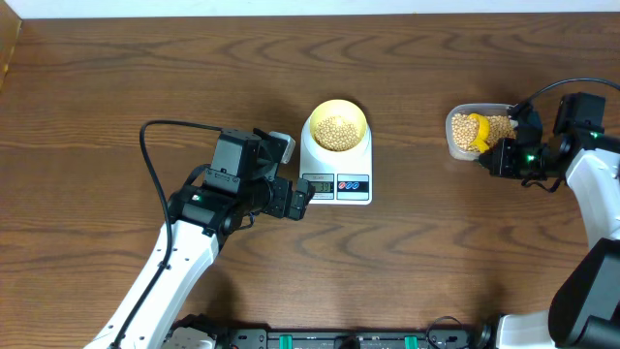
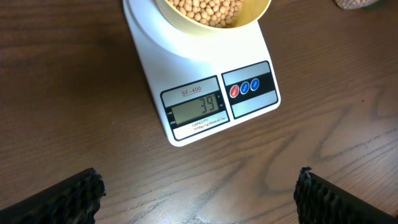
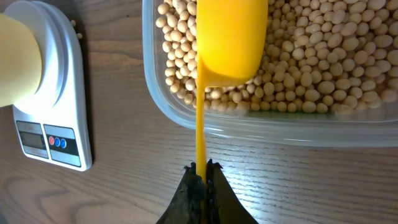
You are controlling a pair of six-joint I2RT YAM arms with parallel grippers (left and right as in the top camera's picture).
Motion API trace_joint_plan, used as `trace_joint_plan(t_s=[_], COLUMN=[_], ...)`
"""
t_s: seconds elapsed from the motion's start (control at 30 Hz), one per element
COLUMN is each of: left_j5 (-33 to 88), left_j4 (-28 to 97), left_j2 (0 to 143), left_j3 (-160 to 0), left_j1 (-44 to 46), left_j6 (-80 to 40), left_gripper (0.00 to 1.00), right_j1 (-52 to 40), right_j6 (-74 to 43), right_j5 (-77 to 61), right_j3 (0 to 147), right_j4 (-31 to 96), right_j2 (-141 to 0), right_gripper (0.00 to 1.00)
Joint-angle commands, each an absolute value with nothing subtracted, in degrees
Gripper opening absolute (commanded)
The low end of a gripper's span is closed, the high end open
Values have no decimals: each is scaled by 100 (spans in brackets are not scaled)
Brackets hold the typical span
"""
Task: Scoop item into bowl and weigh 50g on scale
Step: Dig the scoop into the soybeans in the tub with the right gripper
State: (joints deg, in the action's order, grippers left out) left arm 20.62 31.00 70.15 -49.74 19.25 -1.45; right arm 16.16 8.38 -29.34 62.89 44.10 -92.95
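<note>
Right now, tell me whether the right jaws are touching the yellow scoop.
Touching. The right wrist view shows the right gripper with its jaws shut on the thin handle of the yellow scoop, no gap on either side.

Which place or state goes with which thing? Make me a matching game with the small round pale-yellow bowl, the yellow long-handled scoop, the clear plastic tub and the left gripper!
Things:
1. small round pale-yellow bowl
2. yellow long-handled plastic scoop
3. clear rectangular plastic tub
4. left gripper

Places and states:
A. handle pinched in the shut right gripper
B. open, holding nothing
C. sitting on the white digital scale
D. on the wooden table, holding a heap of tan beans

Pairs: 1-C, 2-A, 3-D, 4-B
</note>
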Motion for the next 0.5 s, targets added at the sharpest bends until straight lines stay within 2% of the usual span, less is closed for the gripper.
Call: trace_joint_plan(t_s=[0.0, 0.23, 0.47], left_j5=[2005, 2005, 2005], left_j4=[3094, 3094, 3094], left_j2=[7037, 7037, 7037], left_j3=[-4982, -4982, -4982], left_j1=[1933, 1933, 1933], left_j6=[-130, -130, -130], left_gripper=[100, 100, 100], right_j1=[1636, 1636, 1636], right_j6=[814, 716, 34], right_j5=[-3168, -3168, -3173], right_j3=[6276, 6274, 6276], right_j4=[4416, 4397, 4270], right_j2=[-9334, -9334, -9334], right_gripper=[1, 1, 1])
